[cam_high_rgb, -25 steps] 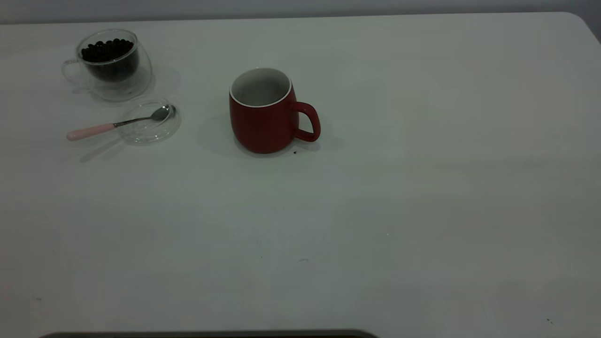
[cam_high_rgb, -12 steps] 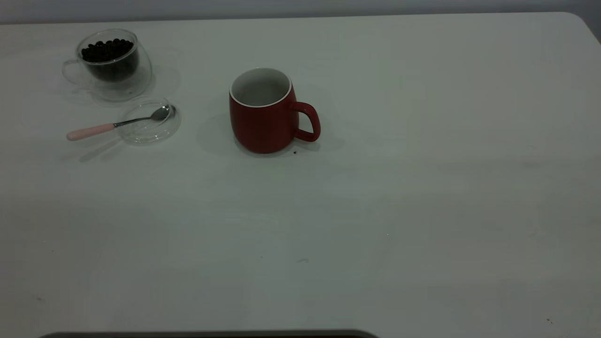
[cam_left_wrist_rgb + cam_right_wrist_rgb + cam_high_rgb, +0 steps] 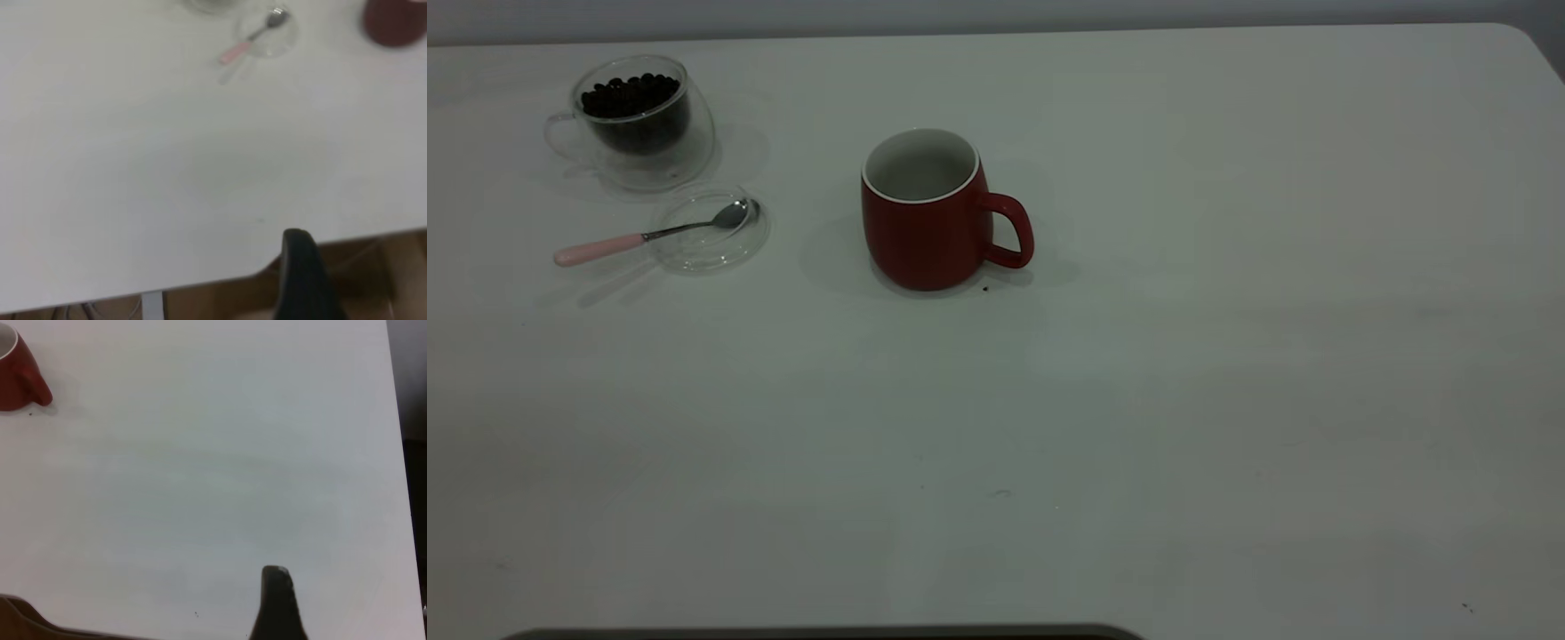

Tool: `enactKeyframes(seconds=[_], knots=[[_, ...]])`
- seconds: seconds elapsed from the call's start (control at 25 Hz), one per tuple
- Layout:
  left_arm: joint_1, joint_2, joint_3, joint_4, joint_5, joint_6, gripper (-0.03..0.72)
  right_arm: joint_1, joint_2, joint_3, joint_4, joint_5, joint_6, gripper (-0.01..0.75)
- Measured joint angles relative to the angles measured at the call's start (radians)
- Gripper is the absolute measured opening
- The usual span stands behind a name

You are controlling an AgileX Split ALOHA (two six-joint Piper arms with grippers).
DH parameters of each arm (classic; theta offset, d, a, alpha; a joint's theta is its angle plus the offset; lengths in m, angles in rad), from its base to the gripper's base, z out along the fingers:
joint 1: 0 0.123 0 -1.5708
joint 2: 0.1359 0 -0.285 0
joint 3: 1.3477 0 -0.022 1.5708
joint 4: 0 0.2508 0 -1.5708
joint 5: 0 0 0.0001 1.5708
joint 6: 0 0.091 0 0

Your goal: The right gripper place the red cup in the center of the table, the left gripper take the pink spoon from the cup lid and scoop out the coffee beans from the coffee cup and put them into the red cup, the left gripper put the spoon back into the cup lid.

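Observation:
The red cup (image 3: 925, 222) stands upright near the middle of the table (image 3: 1227, 356), handle to the right, and looks empty inside. The coffee cup (image 3: 640, 124) holds the coffee beans (image 3: 630, 96) at the back left. In front of it lies the cup lid (image 3: 710, 233), with the pink spoon (image 3: 649, 236) resting on it, bowl on the lid and handle out to the left. Neither gripper shows in the exterior view. My left gripper (image 3: 303, 267) is at the table's near edge, far from the spoon (image 3: 250, 41). My right gripper (image 3: 277, 600) is over bare table, far from the red cup (image 3: 17, 377).
A few tiny dark specks lie on the table, one just beside the red cup's base (image 3: 985, 288). The table's rounded corner (image 3: 1525, 36) is at the back right. A dark edge (image 3: 827, 633) runs along the bottom of the exterior view.
Nothing on the table has moved. Only faint shadows over the near part of the table have shifted.

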Motion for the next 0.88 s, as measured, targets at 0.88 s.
enactKeyframes(seconds=[0.88], knots=[[-0.079,-0.067,0.048,0.021,-0.024,-0.075,0.505,0.0,0.0,0.0,0.0,0.0,0.0,0.591]])
